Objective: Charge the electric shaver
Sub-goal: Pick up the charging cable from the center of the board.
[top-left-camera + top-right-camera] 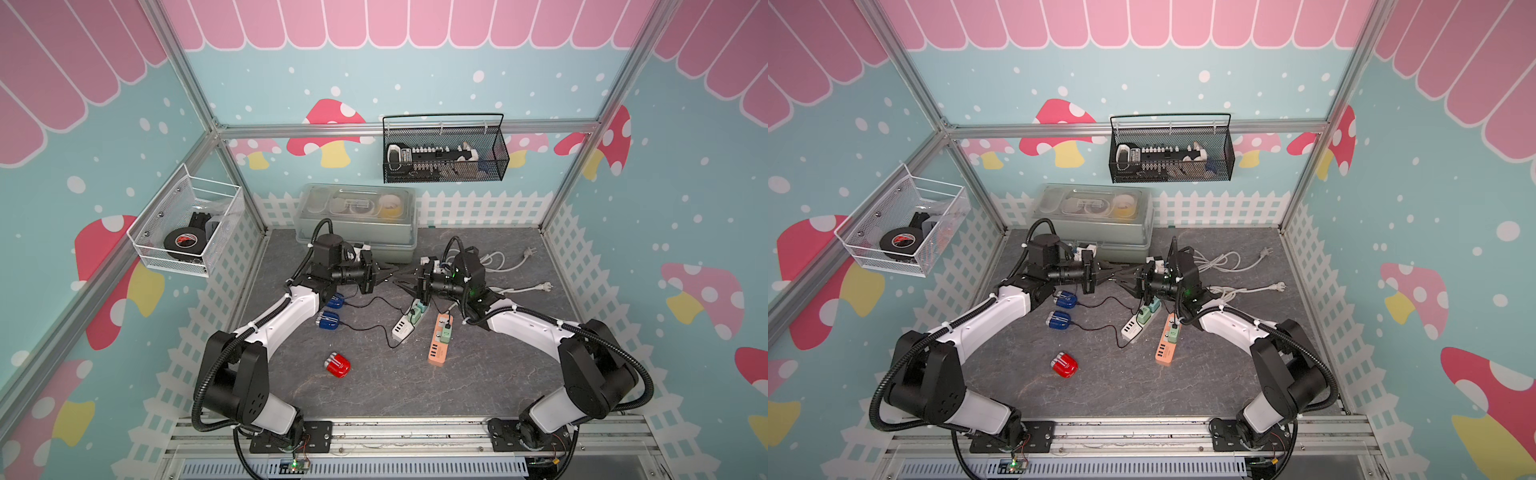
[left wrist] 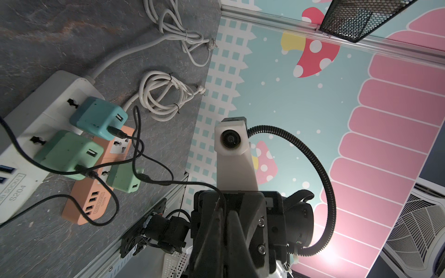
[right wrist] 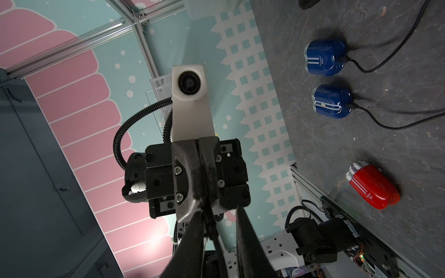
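Note:
A red electric shaver (image 1: 337, 365) (image 3: 372, 186) lies alone near the front of the mat with no cable on it. Two blue shavers (image 1: 334, 300) (image 1: 328, 321) lie by the left arm, each with a black cable plugged in. A third black cable (image 2: 192, 184) runs from a small green charger (image 2: 122, 180) on the orange power strip (image 1: 439, 340) up to my left gripper (image 1: 390, 272) (image 2: 220, 207), which is shut on its end. My right gripper (image 1: 401, 277) (image 3: 219, 211) meets it tip to tip, jaws slightly apart around that end.
A white power strip (image 1: 403, 328) with teal and green chargers lies beside the orange one. Coiled white cords (image 1: 498, 262) lie behind the right arm. A clear plastic box (image 1: 357, 216) stands at the back. A black basket (image 1: 444, 149) and a white basket (image 1: 187, 224) hang on the walls.

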